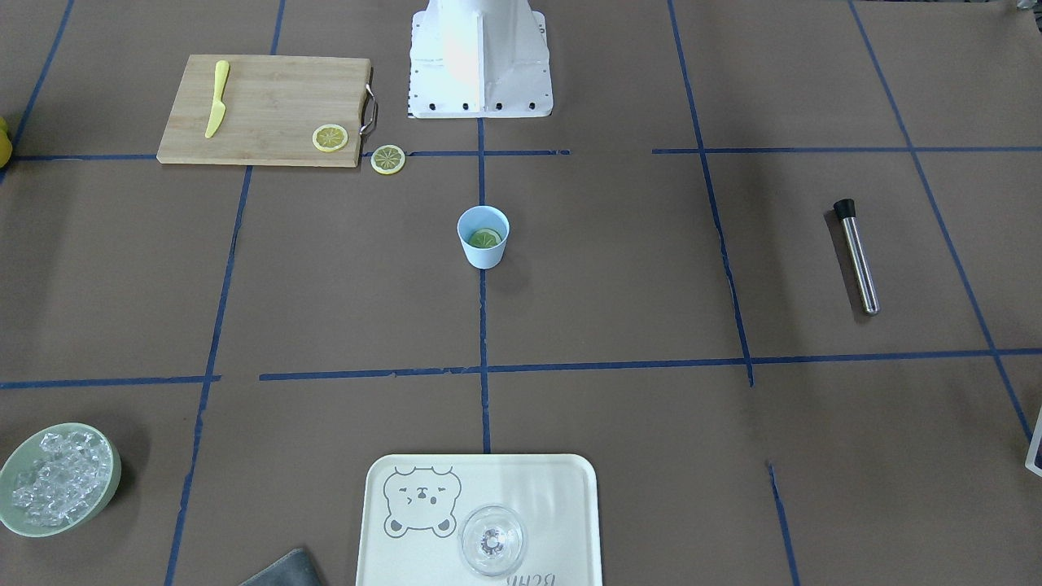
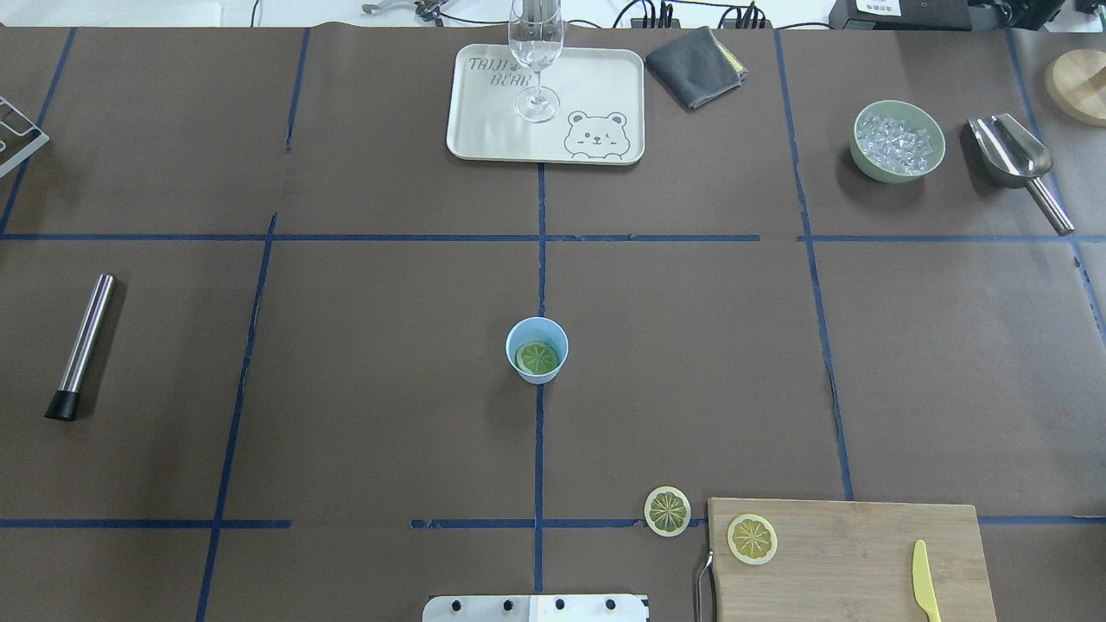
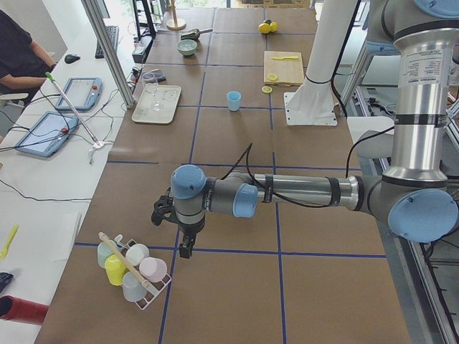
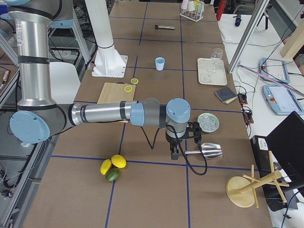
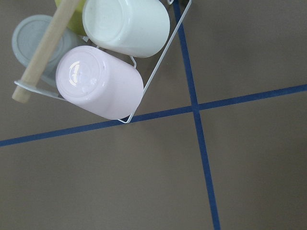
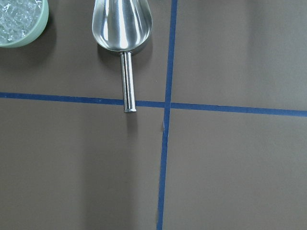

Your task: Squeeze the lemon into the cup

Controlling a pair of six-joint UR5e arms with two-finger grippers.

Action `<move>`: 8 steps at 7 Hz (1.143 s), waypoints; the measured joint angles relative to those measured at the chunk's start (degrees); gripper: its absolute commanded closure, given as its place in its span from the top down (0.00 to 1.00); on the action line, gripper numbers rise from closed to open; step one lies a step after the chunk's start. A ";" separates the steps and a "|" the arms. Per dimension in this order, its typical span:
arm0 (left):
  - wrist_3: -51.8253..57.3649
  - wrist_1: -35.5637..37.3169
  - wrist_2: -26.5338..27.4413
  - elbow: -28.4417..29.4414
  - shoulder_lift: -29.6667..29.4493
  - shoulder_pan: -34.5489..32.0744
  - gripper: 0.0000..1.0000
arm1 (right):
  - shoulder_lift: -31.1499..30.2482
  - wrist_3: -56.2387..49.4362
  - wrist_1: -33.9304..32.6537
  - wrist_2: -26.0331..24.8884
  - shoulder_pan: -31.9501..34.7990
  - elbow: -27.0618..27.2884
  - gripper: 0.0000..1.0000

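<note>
The light-blue cup (image 1: 483, 244) (image 2: 522, 335) stands at the table's middle with one lemon slice (image 1: 486, 238) (image 2: 537, 358) lying inside it. A second slice (image 2: 668, 510) lies on the table beside the cutting board (image 2: 855, 553), and a third (image 2: 752, 538) rests on the board. My left gripper (image 3: 185, 249) hangs far off at the table's end, above a rack of cups (image 3: 133, 266). My right gripper (image 4: 174, 153) hovers at the opposite end near the metal scoop (image 4: 209, 150). Both show only in side views, so I cannot tell whether they are open or shut.
A yellow knife (image 2: 924, 580) lies on the board. A steel muddler (image 2: 82, 345) lies at the left. At the far edge are a tray (image 2: 484, 130) bearing a clear glass (image 2: 537, 60), a grey cloth (image 2: 696, 66) and a bowl of ice (image 2: 897, 142). Whole lemons (image 4: 113, 166) lie near my right arm.
</note>
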 measured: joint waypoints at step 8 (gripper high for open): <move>0.67 5.98 -1.89 -0.05 0.14 0.00 1.00 | -0.34 0.04 -0.16 0.32 0.00 -0.63 1.00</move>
